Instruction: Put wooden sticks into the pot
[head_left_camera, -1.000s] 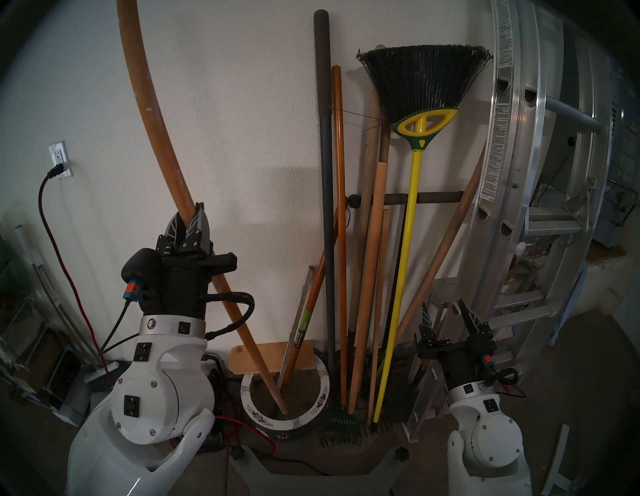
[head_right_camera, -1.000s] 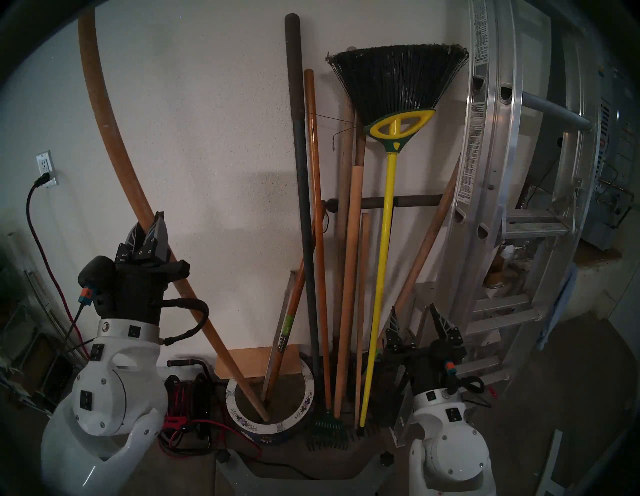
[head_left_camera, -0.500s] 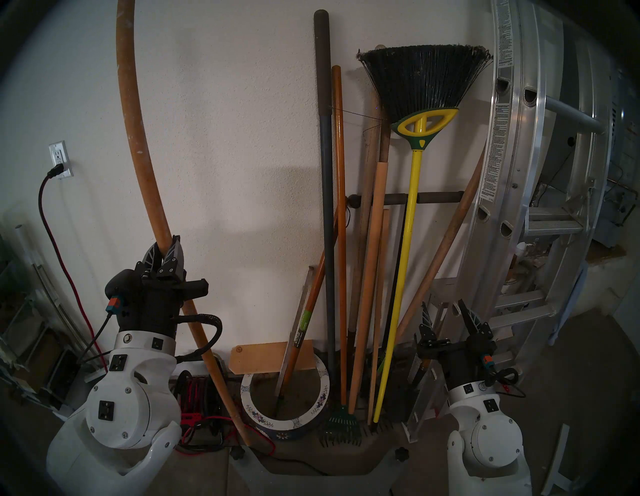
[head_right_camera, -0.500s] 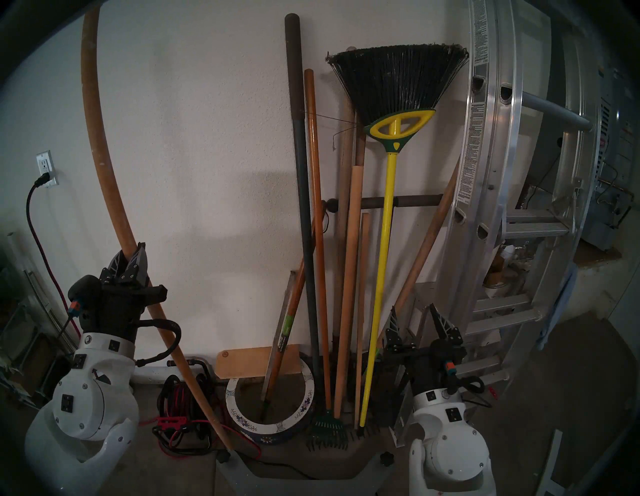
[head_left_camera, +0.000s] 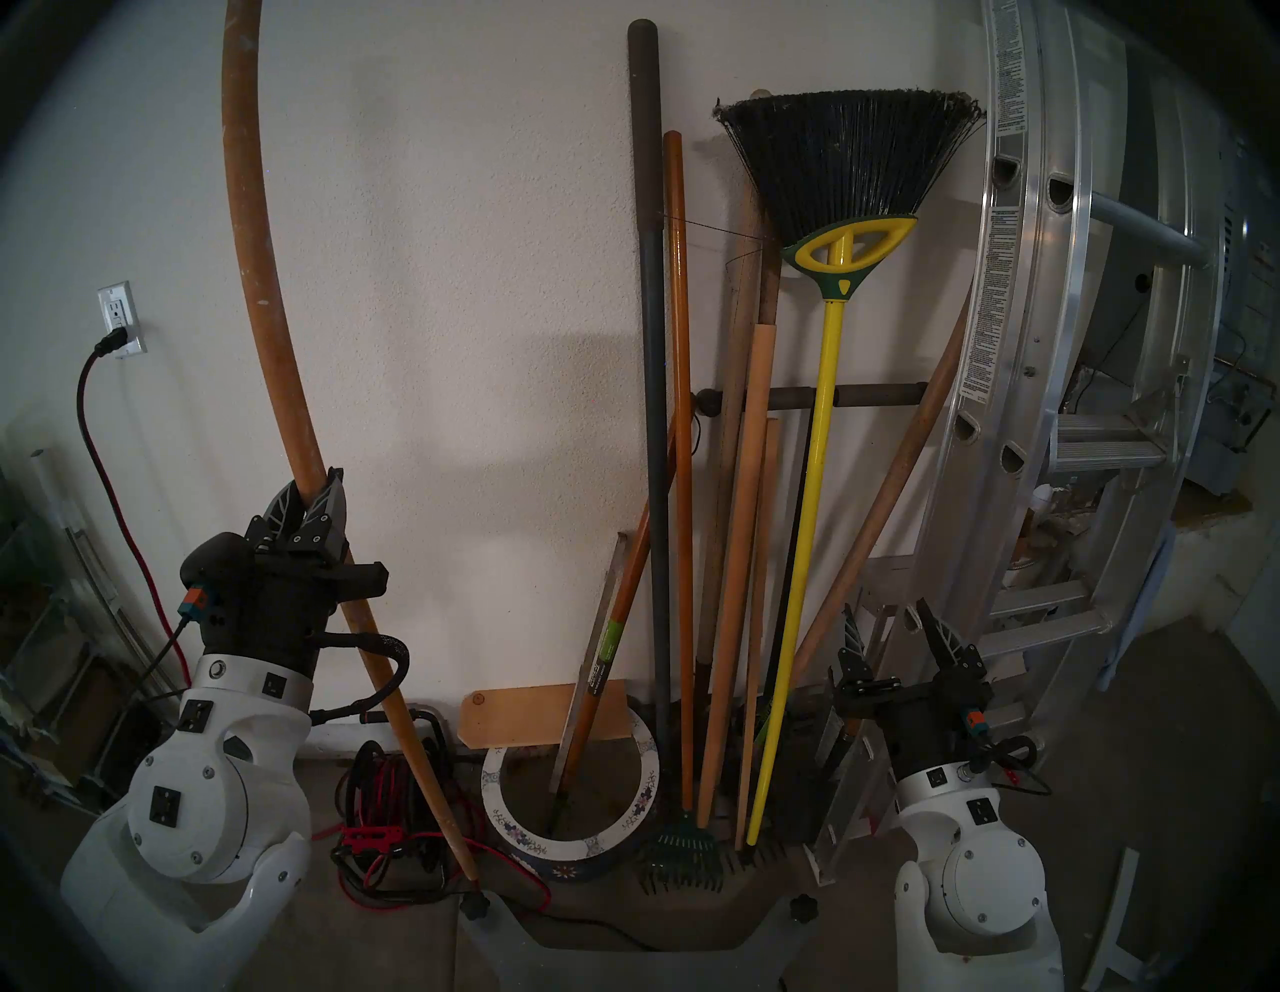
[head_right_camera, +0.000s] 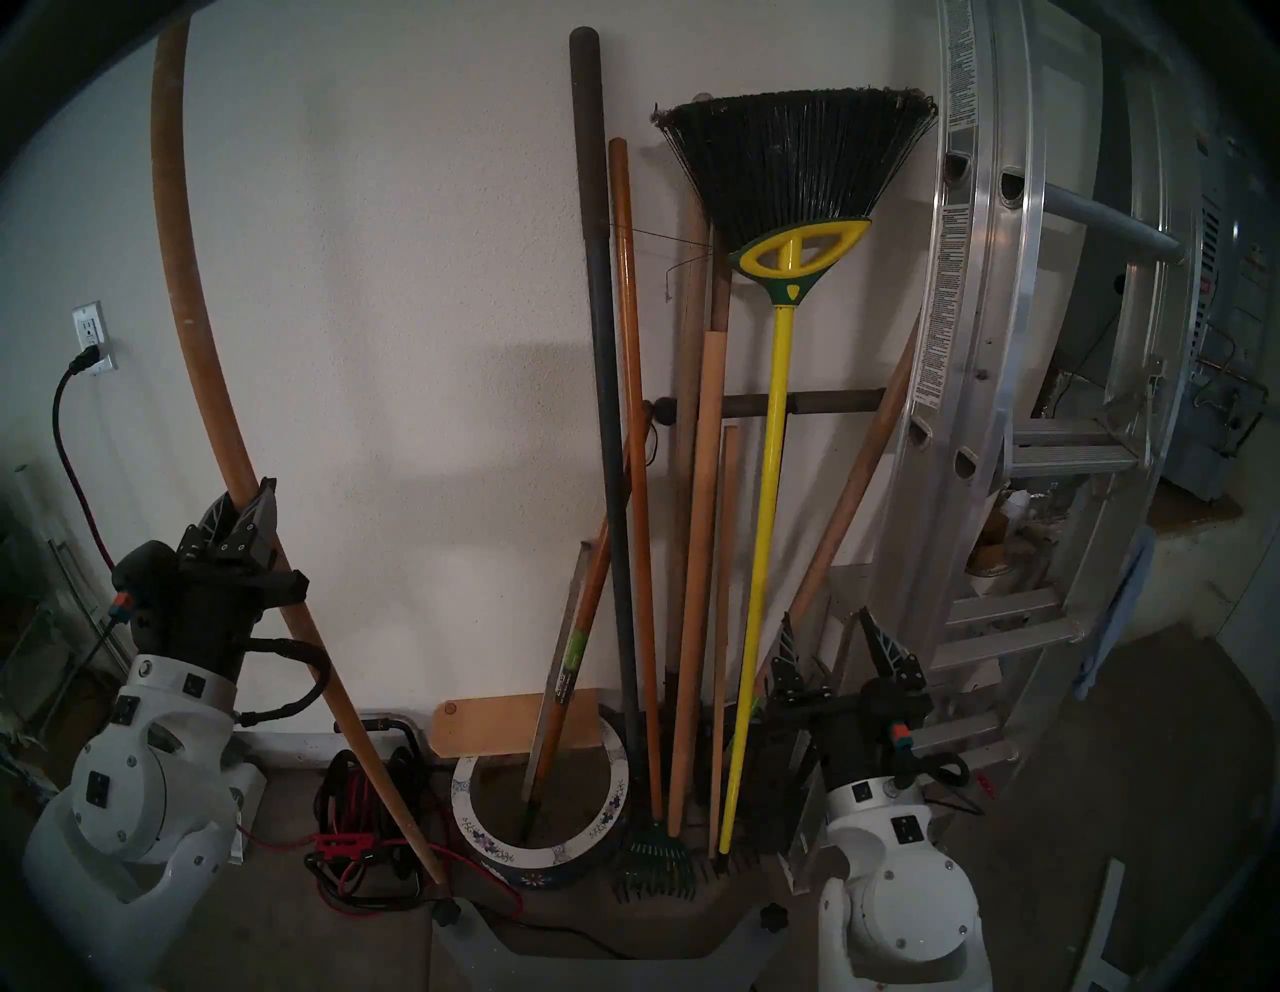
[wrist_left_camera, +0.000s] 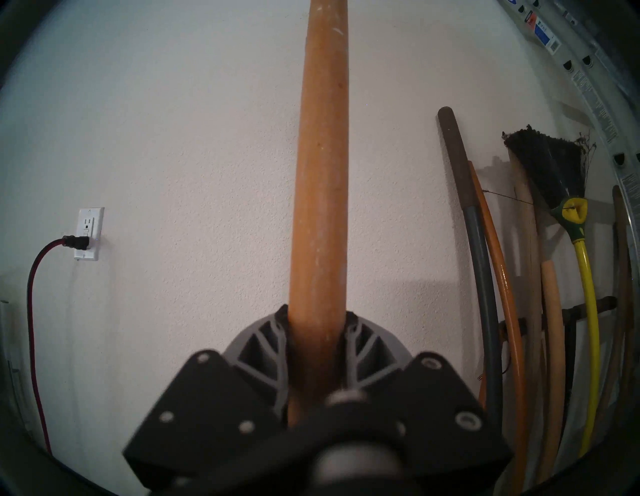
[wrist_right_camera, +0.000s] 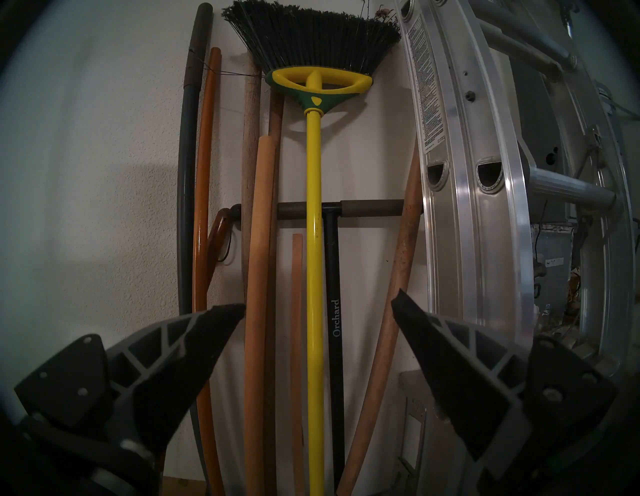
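- outlet (head_left_camera: 119, 317) way off left of the pot (head_left_camera: 509, 828), on the wall, with a black plug and red cord hanging down from it
- left gripper (head_left_camera: 313, 485) sits up and left of the pot, clamped tight on the speckled pole (head_left_camera: 258, 277). you can see the fingers (wrist_left_camera: 273, 350) squeezing it from both sides in the wrist view
- that pole leans up-left, and its bottom end is outside the pot, down on the floor just left of it, over the red cable reel (head_left_camera: 388, 810)
- pot itself is on the floor against the wall, white flowery rim, with an orange-handled tool and a metal strip standing in it
- flat wooden board (head_left_camera: 526, 713) right behind the pot
- just right of the pot: small green rake (head_left_camera: 682, 842), then a bunch of handles leaning on the wall, including the plain dowel (head_left_camera: 738, 554)
- broom (head_left_camera: 817, 450) right of the dowel, yellow handle, bristles up, foot on the floor and not in the pot
- right gripper (head_left_camera: 893, 627) further right of the pot, jaws spread wide with nothing in them, broom handle straight ahead in its wrist view
- ladder (head_left_camera: 1080, 346) far right
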